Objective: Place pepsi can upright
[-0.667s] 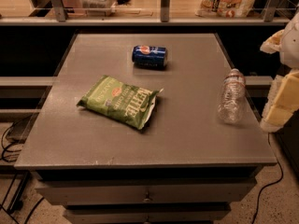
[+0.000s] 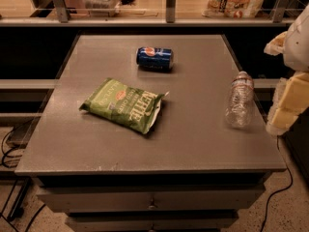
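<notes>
can: the pepsi can [image 2: 154, 58] is on its side on the table [image 2: 203, 144], silver top facing right, logo showing on top. Definitely not upright yet.

end effector: the end effector [image 2: 288, 103] is way off to the right of the can, out past the table edge and nearer the camera. It isn't touching the can, and nothing seems to be in it. Honestly can't tell whether it's wide or narrow from this angle.

other stuff: a green chip bag [image 2: 123, 104] sits nearer the camera than the can and a bit left, apart from it. A clear bottle [image 2: 239, 99] is right of the can, between it and the end effector.

done so far: nothing really, as far as I can see.

left to do: pretty much all of it, I'd say. Reach over to the can, grab it, tip it onto its base, let go.

watch out: my guess is the bottle is the thing most likely to get bumped on the way in.
</notes>
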